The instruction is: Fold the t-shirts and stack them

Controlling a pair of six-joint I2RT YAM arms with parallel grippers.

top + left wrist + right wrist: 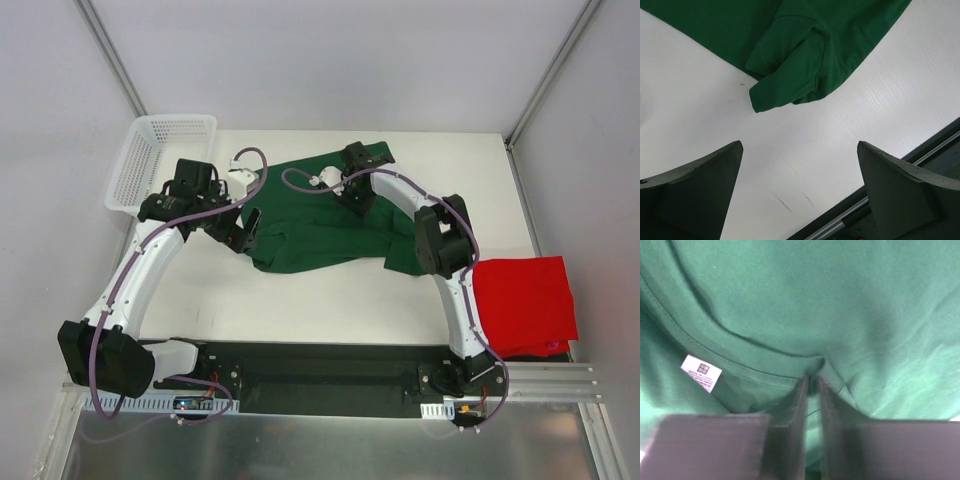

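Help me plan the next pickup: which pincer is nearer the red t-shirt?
Right. The right pincer is shut on the green t-shirt, left of the red t-shirt; the left pincer hangs open farther left.

Crumpled green shirt [310, 238] centre; red shirt [525, 300] right; basket [128, 175] far-left.

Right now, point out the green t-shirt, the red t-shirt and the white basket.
green t-shirt [310, 228], top view, middle of its body.
red t-shirt [525, 300], top view, centre of the cloth.
white basket [180, 119], top view, far rim.
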